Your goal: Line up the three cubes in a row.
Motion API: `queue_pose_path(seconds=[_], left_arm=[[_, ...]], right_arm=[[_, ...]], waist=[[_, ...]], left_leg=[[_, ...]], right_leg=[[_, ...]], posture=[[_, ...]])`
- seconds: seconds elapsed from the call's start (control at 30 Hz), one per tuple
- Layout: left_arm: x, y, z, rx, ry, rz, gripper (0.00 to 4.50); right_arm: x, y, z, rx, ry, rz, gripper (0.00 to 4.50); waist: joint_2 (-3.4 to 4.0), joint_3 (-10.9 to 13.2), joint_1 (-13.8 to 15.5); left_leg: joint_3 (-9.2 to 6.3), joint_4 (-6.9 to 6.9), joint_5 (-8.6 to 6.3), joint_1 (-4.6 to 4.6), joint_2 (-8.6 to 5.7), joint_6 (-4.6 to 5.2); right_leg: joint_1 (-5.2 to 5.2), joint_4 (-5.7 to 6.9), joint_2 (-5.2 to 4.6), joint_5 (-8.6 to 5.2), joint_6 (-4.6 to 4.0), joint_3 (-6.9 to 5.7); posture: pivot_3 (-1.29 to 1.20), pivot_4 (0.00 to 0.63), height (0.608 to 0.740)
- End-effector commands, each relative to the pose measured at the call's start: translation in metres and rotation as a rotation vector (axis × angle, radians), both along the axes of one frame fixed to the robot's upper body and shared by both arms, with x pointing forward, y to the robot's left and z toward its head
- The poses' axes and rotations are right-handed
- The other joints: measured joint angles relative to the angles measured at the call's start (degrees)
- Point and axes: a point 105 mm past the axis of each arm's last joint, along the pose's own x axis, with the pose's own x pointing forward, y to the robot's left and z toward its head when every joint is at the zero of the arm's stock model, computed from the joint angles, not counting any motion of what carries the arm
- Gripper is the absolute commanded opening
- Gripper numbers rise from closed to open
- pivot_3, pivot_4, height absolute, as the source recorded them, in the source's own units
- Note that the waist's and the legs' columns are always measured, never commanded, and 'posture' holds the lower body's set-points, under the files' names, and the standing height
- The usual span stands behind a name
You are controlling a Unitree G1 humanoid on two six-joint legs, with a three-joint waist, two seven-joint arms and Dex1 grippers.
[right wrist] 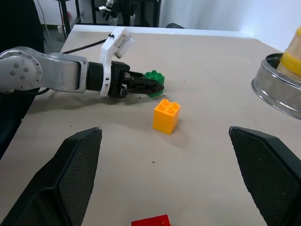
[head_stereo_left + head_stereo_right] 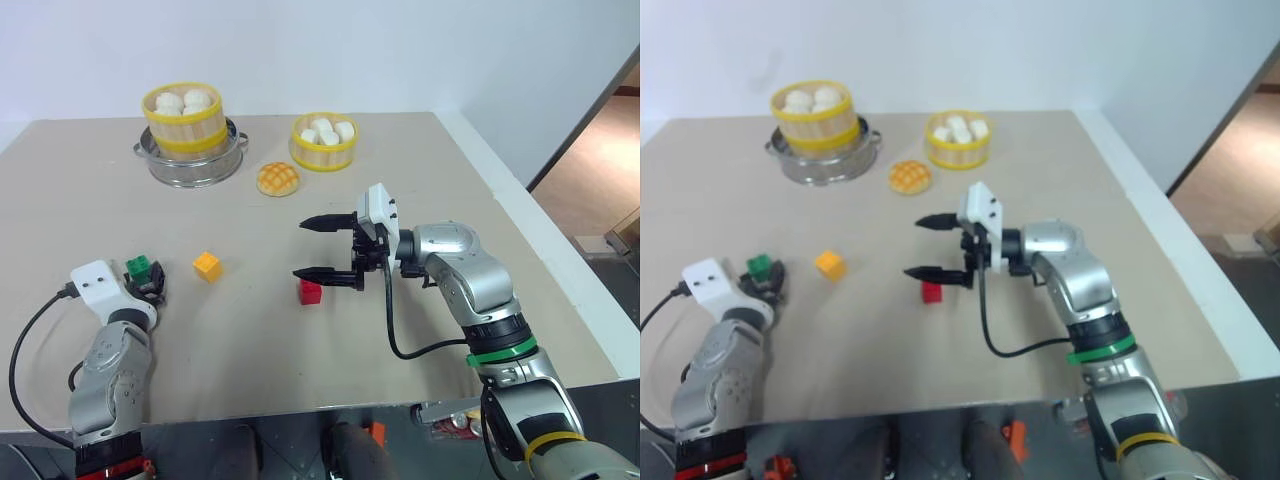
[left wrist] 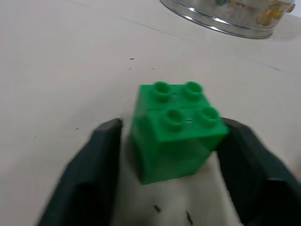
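Green studded plastic cube (image 3: 175, 132) between left gripper (image 3: 171, 165) fingers, grip uncertain, right gripper (image 2: 325, 248) fingers spread above red cube (image 2: 310, 291), beige worktop (image 2: 250, 330).

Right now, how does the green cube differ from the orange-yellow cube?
The green cube sits between the fingers of the left tool, which have closed in on its sides; the orange-yellow cube stands free on the table, with nothing touching it. The green one lies further to the robot's left; the orange-yellow one lies between it and the red cube. Both are upright, studs on top, and look similar in size.
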Motion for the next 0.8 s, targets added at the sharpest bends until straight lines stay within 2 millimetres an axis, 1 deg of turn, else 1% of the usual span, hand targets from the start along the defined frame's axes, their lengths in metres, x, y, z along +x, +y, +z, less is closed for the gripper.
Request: queue_pose_path(seconds=[0.03, 0.07, 0.17, 0.3, 0.37, 0.4, 0.47, 0.53, 0.6, 0.63, 0.67, 0.73, 0.8], left_arm=[[-0.001, 0.012, 0.015, 0.061, -0.042, 0.016, 1.49], [-0.001, 0.014, 0.016, 0.073, -0.042, 0.013, 1.3], [-0.006, 0.023, 0.017, 0.11, -0.024, -0.019, 1.3], [-0.023, 0.034, 0.025, 0.249, -0.019, -0.168, 1.3], [-0.033, 0.032, 0.031, 0.32, -0.028, -0.288, 1.3], [-0.039, 0.026, 0.037, 0.333, -0.055, -0.374, 1.3], [-0.059, -0.001, 0.06, 0.401, -0.137, -0.657, 1.3], [-0.071, -0.022, 0.07, 0.437, -0.155, -0.832, 1.3], [-0.079, -0.043, 0.065, 0.457, -0.125, -0.977, 1.3], [-0.086, -0.057, 0.058, 0.467, -0.106, -1.092, 1.3], [-0.09, -0.067, 0.051, 0.473, -0.09, -1.174, 1.3], [-0.091, -0.075, 0.044, 0.48, -0.081, -1.251, 1.3], [-0.082, -0.081, 0.042, 0.495, -0.103, -1.283, 1.3]], right_arm=[[-0.003, 0.001, 0.012, 0.008, -0.065, 0.012, 4.5], [-0.003, 0.002, 0.011, 0.007, -0.065, 0.012, 4.5], [-0.003, 0.003, 0.009, -0.002, -0.072, 0.014, 4.5], [-0.002, 0.004, 0.009, -0.007, -0.079, 0.017, 4.5], [-0.002, 0.003, 0.009, -0.012, -0.084, 0.017, 4.5], [-0.001, 0.003, 0.009, -0.014, -0.085, 0.016, 4.5], [0.0, 0.0, 0.009, -0.023, -0.088, 0.013, 4.5], [0.001, -0.001, 0.008, -0.032, -0.093, 0.014, 4.5], [0.002, -0.002, 0.009, -0.032, -0.094, 0.014, 4.5], [0.003, -0.002, 0.01, -0.033, -0.096, 0.014, 4.5], [0.003, -0.002, 0.01, -0.032, -0.097, 0.013, 4.5], [0.004, -0.002, 0.01, -0.034, -0.098, 0.012, 4.5], [0.005, -0.002, 0.01, -0.04, -0.103, 0.012, 4.5]], waist=[[0.0, 0.0, 0.0], [0.0, 0.0, -0.01], [0.0, 0.0, -0.03], [-0.01, 0.0, -0.13], [-0.01, -0.01, -0.23], [-0.01, -0.01, -0.23], [-0.09, -0.01, -0.28], [-0.1, 0.0, -0.12], [-0.08, 0.01, 0.11], [-0.07, 0.01, 0.11], [-0.07, 0.01, 0.03], [-0.05, 0.02, 0.01], [-0.06, 0.02, 0.01]], left_leg=[[0.0, 0.0, 0.0, 0.0, 0.0, 0.0], [0.0, -0.01, 0.0, 0.0, 0.0, 0.0], [0.0, -0.08, 0.0, 0.0, 0.01, 0.0], [0.04, -0.24, 0.0, -0.03, 0.01, 0.0], [0.07, -0.31, 0.0, -0.18, 0.03, 0.0], [0.07, -0.34, 0.0, -0.25, 0.04, 0.0], [0.06, -0.36, 0.0, -0.35, 0.06, 0.0], [0.06, -0.36, -0.01, -0.47, 0.1, -0.03], [0.08, -0.35, 0.0, -0.47, 0.06, -0.04], [0.09, -0.35, 0.0, -0.46, 0.04, -0.04], [0.14, -0.35, 0.0, -0.42, 0.04, -0.04], [0.31, -0.35, 0.0, -0.35, 0.05, -0.04], [0.32, -0.35, 0.0, -0.34, 0.1, -0.03]], right_leg=[[0.0, 0.0, 0.0, 0.0, 0.0, -0.01], [-0.01, 0.0, 0.0, 0.01, 0.02, -0.01], [-0.08, 0.01, 0.02, 0.01, 0.01, 0.0], [-0.24, 0.01, 0.0, -0.01, -0.01, 0.02], [-0.46, 0.02, 0.0, -0.03, -0.06, 0.03], [-0.55, 0.03, 0.0, -0.05, -0.09, 0.01], [-0.65, 0.02, -0.01, -0.13, -0.22, -0.03], [-0.74, 0.01, -0.04, -0.25, -0.42, -0.08], [-0.73, 0.01, -0.12, -0.29, -0.42, -0.09], [-0.71, 0.01, -0.13, -0.29, -0.41, -0.08], [-0.7, 0.01, -0.14, -0.29, -0.4, -0.04], [-0.69, 0.01, -0.14, -0.28, -0.39, 0.08], [-0.71, 0.02, -0.07, -0.26, -0.39, 0.09]], posture=[[0.0, 0.15, 0.74], [0.0, 0.15, 0.74], [0.0, 0.15, 0.74], [0.0, 0.15, 0.74], [0.0, 0.15, 0.74], [0.0, 0.15, 0.74], [0.0, 0.15, 0.74], [0.0, 0.15, 0.74], [0.0, 0.15, 0.74], [0.0, 0.15, 0.74], [0.0, 0.15, 0.74], [0.0, 0.15, 0.74], [0.0, 0.15, 0.74]])
